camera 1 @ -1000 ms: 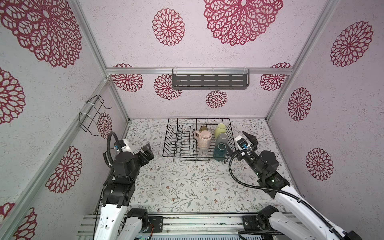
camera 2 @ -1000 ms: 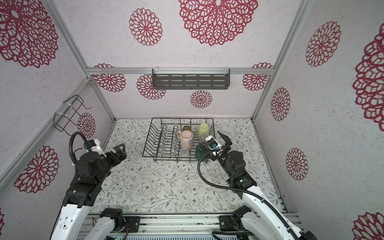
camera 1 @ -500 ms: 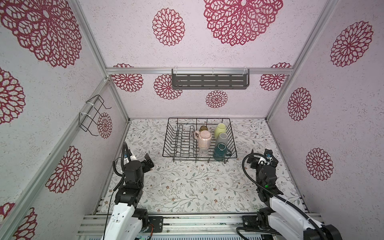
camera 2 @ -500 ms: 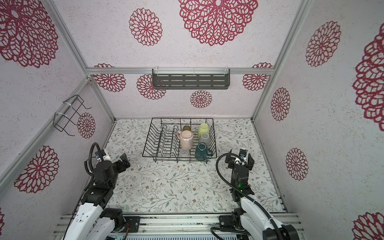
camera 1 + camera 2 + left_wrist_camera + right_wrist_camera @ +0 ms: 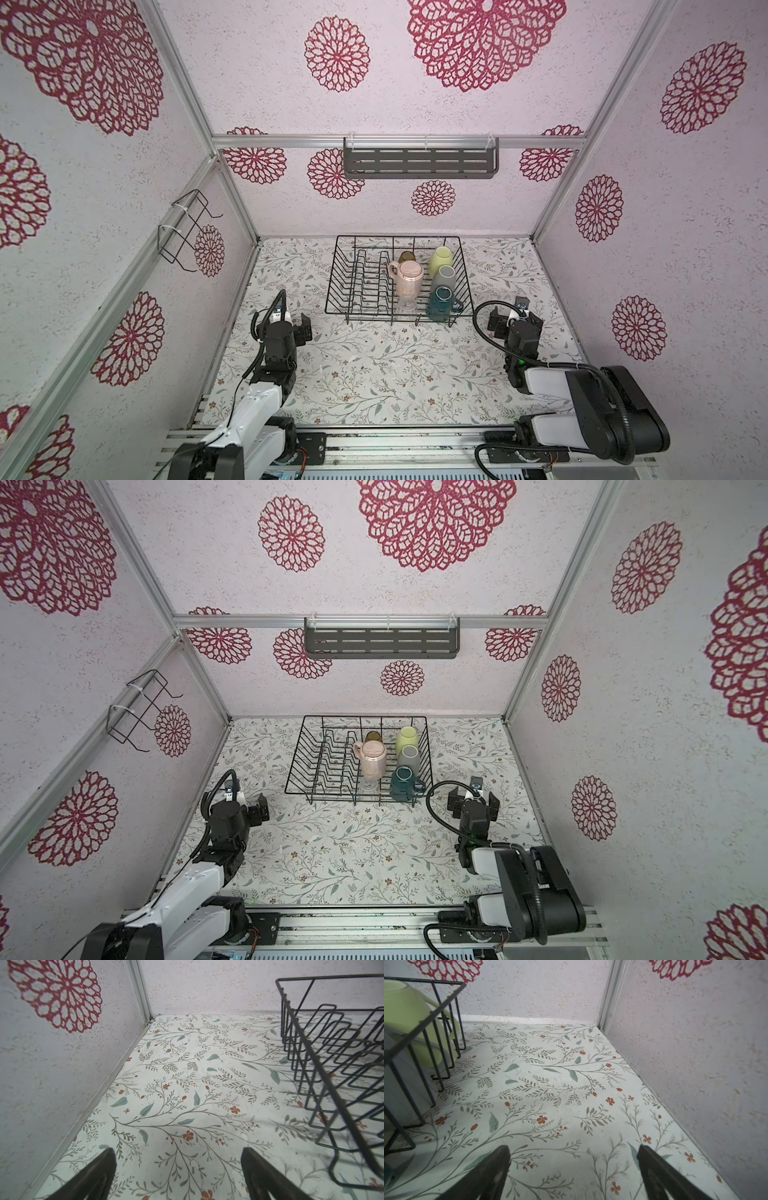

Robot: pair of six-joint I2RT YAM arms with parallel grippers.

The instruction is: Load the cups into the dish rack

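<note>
Both top views: lime tumbler [image 5: 441, 258], grey tumbler [image 5: 444, 277], teal mug [image 5: 441, 303], pink mug [image 5: 409, 277], amber glass [image 5: 406, 257] and clear glass [image 5: 405, 305] all sit in the dish rack [image 5: 399, 237], right half. No cups seen on the table [image 5: 374, 374], so the task looks done. L wrist view: left gripper [image 5: 178, 1151] wide open, empty, near the rack. R wrist view: right gripper [image 5: 574, 1148] wide open, empty, over bare table.

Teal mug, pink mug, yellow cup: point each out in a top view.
teal mug [image 5: 438, 309], in a top view, on its dark side wall.
pink mug [image 5: 409, 279], in a top view, on its side wall.
yellow cup [image 5: 441, 258], in a top view, on its rounded side.
</note>
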